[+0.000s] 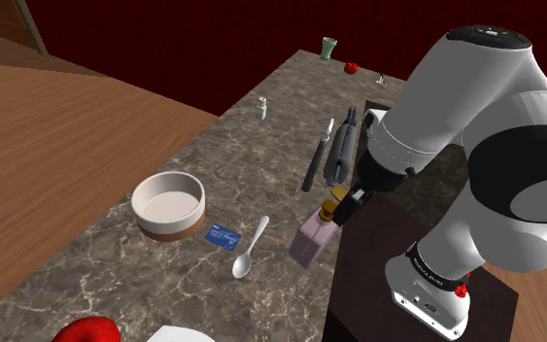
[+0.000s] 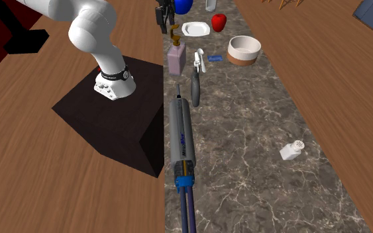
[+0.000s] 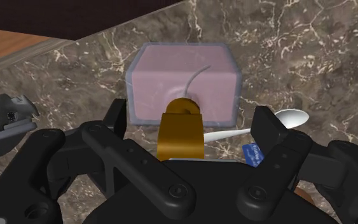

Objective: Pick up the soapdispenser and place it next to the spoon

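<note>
The soap dispenser (image 1: 310, 239) is a pale pink square bottle with a brown pump (image 3: 180, 129). It stands upright on the marble counter, near the edge beside the stand. My black gripper (image 1: 345, 202) hangs just above it and is open. Its fingers (image 3: 115, 118) stand apart on either side of the pump without touching it. The white spoon (image 1: 250, 249) lies on the counter a short way from the bottle, toward the shoulder view's left. The bottle (image 2: 176, 59), the spoon (image 2: 199, 57) and the gripper (image 2: 164, 18) appear at the top of the second exterior view.
A white bowl (image 1: 168, 204) and a small blue card (image 1: 222, 235) lie past the spoon. A dark-handled utensil (image 1: 315, 155) and a long grey tool (image 1: 341, 146) lie farther along the counter. A white shaker (image 1: 260, 109), a green cup (image 1: 329, 47) and a red apple (image 1: 352, 68) stand beyond.
</note>
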